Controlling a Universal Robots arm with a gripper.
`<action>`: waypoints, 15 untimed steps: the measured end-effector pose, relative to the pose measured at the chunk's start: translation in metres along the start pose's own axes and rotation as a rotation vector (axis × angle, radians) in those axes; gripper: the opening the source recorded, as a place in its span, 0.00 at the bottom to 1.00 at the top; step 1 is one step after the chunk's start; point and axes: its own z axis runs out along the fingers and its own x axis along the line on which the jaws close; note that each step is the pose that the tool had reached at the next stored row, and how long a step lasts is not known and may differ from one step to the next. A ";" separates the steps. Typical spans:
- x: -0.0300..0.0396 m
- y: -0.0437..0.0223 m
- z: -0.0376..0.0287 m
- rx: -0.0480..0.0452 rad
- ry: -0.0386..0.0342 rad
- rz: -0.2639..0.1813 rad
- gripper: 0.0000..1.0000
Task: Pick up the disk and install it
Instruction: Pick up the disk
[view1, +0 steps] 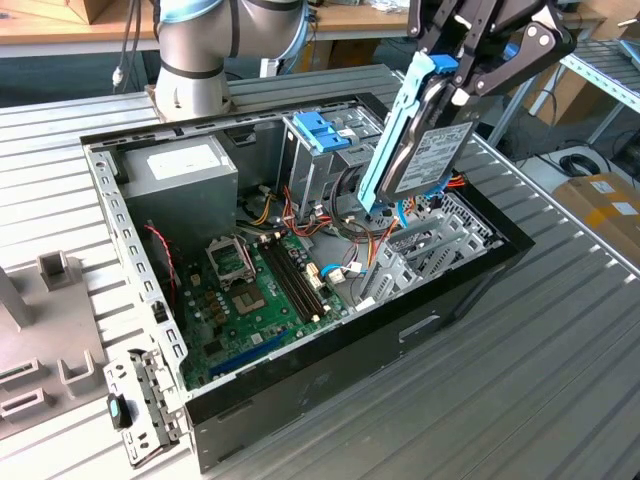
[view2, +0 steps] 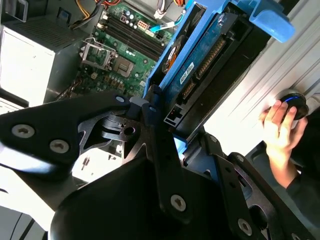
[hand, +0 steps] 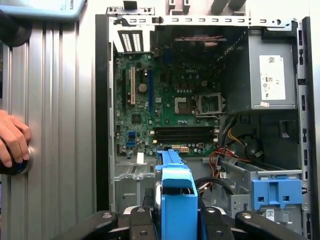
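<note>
One robot hand (view1: 455, 82) is clenched on the upper end of the disk (view1: 425, 150), which hangs on edge in the air above the open computer case (view1: 350, 370). The disk's long axis runs steeply down from the hand, leaning toward the exterior view's left, so that the drive lies below the grip and its free lower end points into the case. That end hangs close to the metal drive cage (view1: 310, 175), beside the bundle of coloured cables (view1: 375, 245); whether it touches anything there cannot be told. The drive shows a dark metal face with a white printed label, bright blue carrier rails along its long edges and a blue tab up by the hand. In the second wrist view its circuit-board side and connector face the camera.

Below and beyond the disk lies the green motherboard (view1: 250, 290). The cage carries a blue latch (view1: 322, 128) on top, and the grey power-supply box (view1: 185, 170) fills the case's far corner. The case rests on a ribbed metal tabletop (view1: 530, 380). Off to one side, a person's fingers (view2: 274, 120) rest on a round dark device (view2: 294, 102).
</note>
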 end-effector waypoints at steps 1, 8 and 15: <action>0.0003 -0.0023 0.0002 0.0000 0.0000 0.000 0.37; 0.0022 -0.0174 0.0012 -0.0001 0.0001 0.000 0.37; 0.0066 -0.0315 0.0020 -0.0002 0.0003 0.000 0.37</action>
